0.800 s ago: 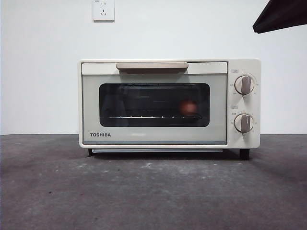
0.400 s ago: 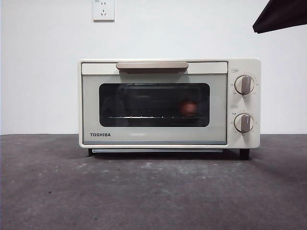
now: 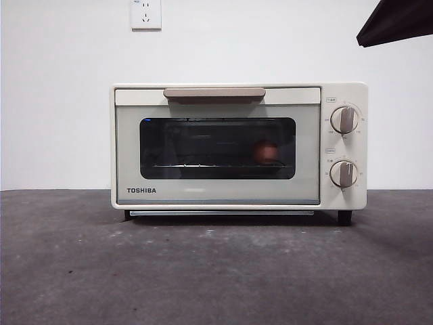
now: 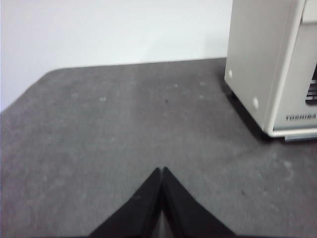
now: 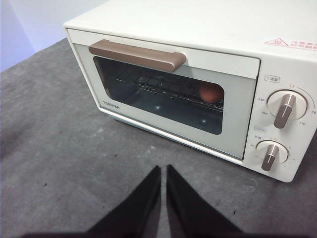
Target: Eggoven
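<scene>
Right gripper of mine is hanging over the grey table in front of the toaster oven, its two black jaws drawn almost together with only a thin slit between them, and it is gripping nothing. Just beyond its tips the oven's door is sitting fully closed, with the tan handle running along its upper edge. Past the handle, behind the dark glass window, the reddish-brown egg is resting on the wire rack toward the end of the rack nearest the knobs. Farther out on that same side, two knobs are sitting one above the other on the cream control panel.

My left gripper is moving down well apart from all this, over bare table off the oven's other end, jaws pressed together and carrying nothing; the oven's plain side wall and a corner of its front are showing near it.

From the front, the oven is standing square on the table against a white wall, a wall socket is showing above it, and a dark arm tip is poking in at an upper corner.
</scene>
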### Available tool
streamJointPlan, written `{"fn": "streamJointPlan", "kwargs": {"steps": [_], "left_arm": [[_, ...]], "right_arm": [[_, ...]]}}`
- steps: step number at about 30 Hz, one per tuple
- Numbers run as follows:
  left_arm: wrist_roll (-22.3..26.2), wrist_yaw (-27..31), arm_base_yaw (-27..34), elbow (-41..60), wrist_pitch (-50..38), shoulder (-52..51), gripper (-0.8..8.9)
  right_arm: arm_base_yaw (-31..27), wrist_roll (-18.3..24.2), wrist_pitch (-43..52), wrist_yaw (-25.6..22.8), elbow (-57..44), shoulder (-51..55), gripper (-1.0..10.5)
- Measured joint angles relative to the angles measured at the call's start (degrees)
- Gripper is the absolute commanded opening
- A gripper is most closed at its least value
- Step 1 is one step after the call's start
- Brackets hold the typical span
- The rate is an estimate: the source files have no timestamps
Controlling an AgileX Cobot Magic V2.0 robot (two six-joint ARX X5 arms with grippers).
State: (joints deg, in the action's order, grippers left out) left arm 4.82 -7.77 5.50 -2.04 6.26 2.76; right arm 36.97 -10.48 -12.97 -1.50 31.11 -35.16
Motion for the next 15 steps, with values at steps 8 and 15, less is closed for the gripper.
{"fn": "streamJointPlan", "kwargs": {"steps": [8,15], "left_arm": [[-0.3,0.0,0.0,0.2,3.8,-2.6,0.07],[-2.2,0.0,0.0,0.2,3.8,-2.5,0.07]], "right_arm": [[0.0,0.0,0.1,0.0,0.0,0.0,0.0],[0.0,0.0,0.3,0.0,0.0,0.0,0.0]]}}
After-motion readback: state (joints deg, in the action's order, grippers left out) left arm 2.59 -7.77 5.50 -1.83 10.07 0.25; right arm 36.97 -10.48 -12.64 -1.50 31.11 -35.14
